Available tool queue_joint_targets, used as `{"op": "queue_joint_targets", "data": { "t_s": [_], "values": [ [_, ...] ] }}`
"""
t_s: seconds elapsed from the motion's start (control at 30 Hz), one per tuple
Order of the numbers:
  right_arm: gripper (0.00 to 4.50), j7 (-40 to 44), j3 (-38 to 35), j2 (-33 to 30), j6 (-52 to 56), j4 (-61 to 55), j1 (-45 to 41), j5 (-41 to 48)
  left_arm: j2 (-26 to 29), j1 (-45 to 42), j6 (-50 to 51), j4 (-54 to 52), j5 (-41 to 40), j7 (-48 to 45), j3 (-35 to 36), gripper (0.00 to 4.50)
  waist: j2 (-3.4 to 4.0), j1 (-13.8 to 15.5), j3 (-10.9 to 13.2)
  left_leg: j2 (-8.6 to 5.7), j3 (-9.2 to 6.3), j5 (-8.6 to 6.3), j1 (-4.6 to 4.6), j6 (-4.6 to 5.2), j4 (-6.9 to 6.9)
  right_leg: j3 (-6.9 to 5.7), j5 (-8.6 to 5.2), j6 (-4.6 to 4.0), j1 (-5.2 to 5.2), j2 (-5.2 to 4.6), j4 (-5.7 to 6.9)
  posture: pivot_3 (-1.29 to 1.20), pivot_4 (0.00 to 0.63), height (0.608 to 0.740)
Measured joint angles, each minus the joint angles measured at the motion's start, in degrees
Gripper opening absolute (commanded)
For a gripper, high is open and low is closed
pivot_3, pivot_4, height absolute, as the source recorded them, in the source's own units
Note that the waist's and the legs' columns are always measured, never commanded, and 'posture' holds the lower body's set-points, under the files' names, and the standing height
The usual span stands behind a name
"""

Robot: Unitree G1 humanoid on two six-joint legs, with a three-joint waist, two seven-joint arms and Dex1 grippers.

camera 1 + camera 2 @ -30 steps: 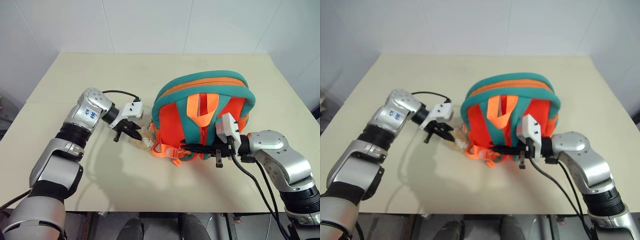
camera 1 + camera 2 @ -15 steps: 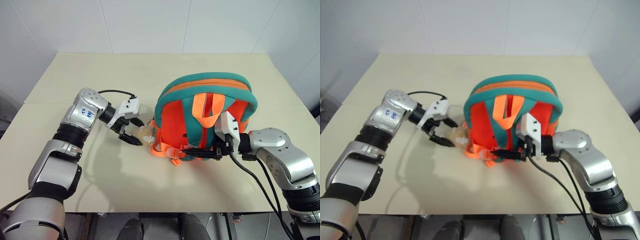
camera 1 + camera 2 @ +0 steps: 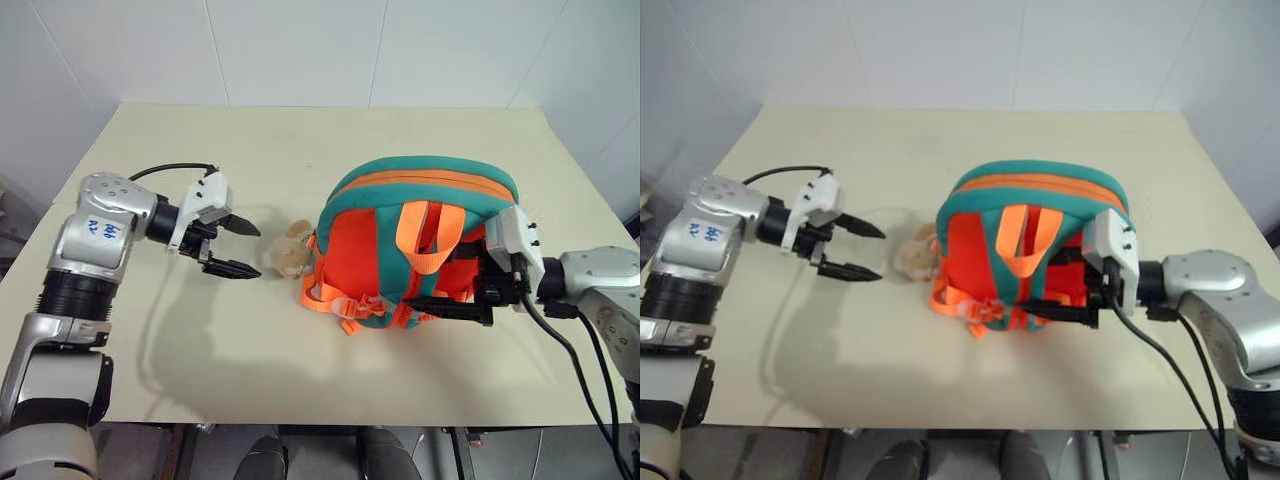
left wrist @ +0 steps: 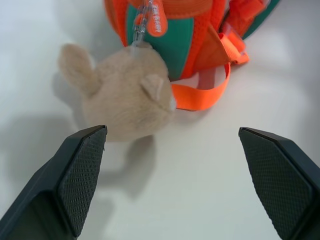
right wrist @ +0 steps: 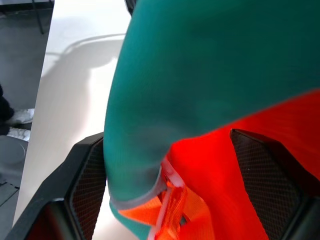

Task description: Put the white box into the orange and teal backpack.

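The orange and teal backpack [image 3: 420, 235] stands upright on the table, strap side toward me, with its top closed. A tan plush toy [image 3: 290, 255] lies at its left foot, hung from a zipper pull. My left gripper [image 3: 255, 250] is open, a short way left of the toy and apart from it; the left wrist view shows the plush toy [image 4: 120, 95] just beyond the fingertips. My right gripper [image 3: 440, 280] is open at the backpack's lower right, its fingers spread on either side of the backpack's fabric [image 5: 210, 75]. The white box is out of view.
The beige table [image 3: 250, 150] runs back to a white wall. Loose orange webbing straps [image 3: 330, 300] trail from the backpack's base toward the front left.
Both grippers went from shut to open. The left one drew back to the left, away from the plush toy. The right one pulled rightward, and the backpack stays in about the same place.
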Motion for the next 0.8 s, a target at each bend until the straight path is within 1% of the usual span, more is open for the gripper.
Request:
{"op": "queue_joint_targets", "data": {
  "t_s": [0.13,0.23,0.37,0.43,0.5,0.57,0.63,0.7,0.8],
  "values": [
    [4.47,1.5,-6.6,-5.9,-0.1,-0.5,6.3,-0.6,4.0,5.5,1.3,-1.4,-2.0,3.2,5.9,4.5,0.0,-0.1,0.0,0.0,0.02,-0.03,0.0,0.04,-0.02,0.0,0.0,0.0,0.0,0.0,-0.05,0.0,0.15,0.74],
    [4.47,3.3,-12.1,-9.9,-1.2,0.3,10.1,-2.6,5.7,9.7,1.5,-2.3,-3.8,4.5,9.0,4.5,0.0,0.0,0.0,0.01,0.08,-0.04,0.01,0.06,-0.01,0.02,0.0,0.0,0.0,-0.01,-0.08,0.0,0.15,0.74],
    [4.47,6.4,-20.2,-13.8,-4.5,5.0,15.2,-6.7,7.7,14.1,0.6,-2.3,-6.8,5.6,15.0,4.5,0.01,0.0,0.0,0.01,0.13,-0.04,0.05,0.07,-0.01,0.03,0.0,0.0,0.04,-0.03,-0.3,0.0,0.15,0.74],
    [4.47,7.1,-23.6,-14.7,-6.3,8.9,16.2,-9.1,7.2,14.4,-0.8,-1.0,-9.0,6.5,18.6,4.5,0.01,0.2,0.0,0.0,0.14,-0.04,0.08,0.07,0.01,0.02,0.01,0.01,0.1,-0.05,-0.31,0.0,0.15,0.74],
    [4.47,6.7,-25.2,-14.8,-7.9,12.2,15.3,-9.9,5.9,14.3,-3.0,0.0,-11.0,7.2,21.4,4.5,0.01,0.2,0.0,0.0,0.15,-0.04,0.18,0.06,0.02,0.02,0.02,0.02,0.22,-0.07,-0.33,0.0,0.15,0.74],
    [4.47,5.2,-26.0,-14.4,-8.5,15.0,12.9,-9.9,3.7,14.2,-5.4,1.3,-13.5,7.2,23.3,4.5,0.02,0.2,0.0,-0.01,0.17,-0.03,0.22,0.05,0.02,0.02,0.05,0.03,0.26,-0.11,-0.35,0.0,0.15,0.74],
    [4.47,3.9,-26.9,-13.1,-9.2,16.9,12.5,-9.8,0.2,14.4,-6.6,2.2,-18.0,7.0,26.7,4.5,0.01,0.2,0.0,0.01,0.16,-0.03,0.21,0.04,0.01,0.0,0.06,0.03,0.27,-0.1,-0.37,0.0,0.15,0.74],
    [4.47,3.9,-27.0,-12.5,-9.4,17.6,14.0,-9.8,0.1,16.9,-6.4,1.4,-20.8,5.3,28.3,4.5,0.02,0.0,0.0,0.0,0.18,-0.03,0.19,0.05,-0.05,0.02,0.06,0.04,0.25,-0.11,-0.44,0.0,0.15,0.74],
    [4.47,3.8,-27.3,-11.7,-9.5,18.5,14.8,-9.9,1.5,20.4,-5.7,1.2,-22.1,3.0,28.5,4.5,0.11,-0.4,0.1,0.01,0.32,-0.05,0.19,0.07,-0.09,0.12,0.06,0.04,0.21,-0.11,-0.43,0.0,0.15,0.74]
  ]
}}
